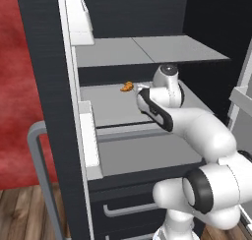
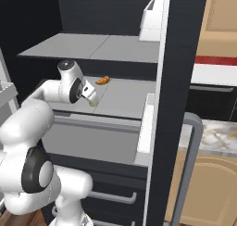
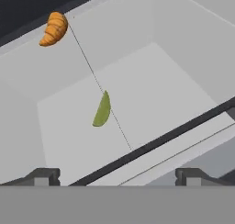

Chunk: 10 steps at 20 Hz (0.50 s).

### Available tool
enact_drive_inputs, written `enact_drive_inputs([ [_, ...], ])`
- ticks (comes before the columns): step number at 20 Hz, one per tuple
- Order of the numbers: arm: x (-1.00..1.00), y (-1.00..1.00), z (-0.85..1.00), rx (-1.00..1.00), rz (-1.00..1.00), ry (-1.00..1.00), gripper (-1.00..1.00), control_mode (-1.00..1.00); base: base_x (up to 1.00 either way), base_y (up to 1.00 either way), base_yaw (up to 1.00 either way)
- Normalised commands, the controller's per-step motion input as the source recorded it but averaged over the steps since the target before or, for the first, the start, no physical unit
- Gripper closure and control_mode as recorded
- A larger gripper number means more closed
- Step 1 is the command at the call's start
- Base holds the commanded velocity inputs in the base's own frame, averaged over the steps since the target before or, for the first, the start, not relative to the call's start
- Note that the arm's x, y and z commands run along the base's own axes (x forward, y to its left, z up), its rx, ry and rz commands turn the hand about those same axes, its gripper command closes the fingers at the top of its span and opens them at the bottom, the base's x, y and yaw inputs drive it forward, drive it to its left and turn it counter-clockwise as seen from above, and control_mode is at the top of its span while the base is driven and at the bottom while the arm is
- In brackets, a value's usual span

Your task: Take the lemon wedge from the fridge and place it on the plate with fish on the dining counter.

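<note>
While arm hides it from left, hand view shows lemon wedge [image 3: 102, 109] between wide-open hand [image 3: 117, 176] fingertips, orange item [image 3: 54, 29] beyond.

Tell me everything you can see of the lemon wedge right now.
The lemon wedge is a tiny yellow-green crescent, smooth and matte, lying flat on the pale grey fridge shelf, right beside a thin seam in it. It lies free, with the open tool above it and its fingertips spread wide on either side. A small orange curved item sits farther back, well apart.
</note>
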Motion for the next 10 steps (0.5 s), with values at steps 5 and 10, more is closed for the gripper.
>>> enact_drive_inputs([
  [5, 0.14, -0.01, -0.13, 0.00, 0.06, 0.01, -1.00, -1.00, 0.00, 0.00, 0.00],
  [10, 0.48, 0.08, -0.15, 0.00, 0.00, 0.07, -1.00, -1.00, 0.00, 0.00, 0.00],
])
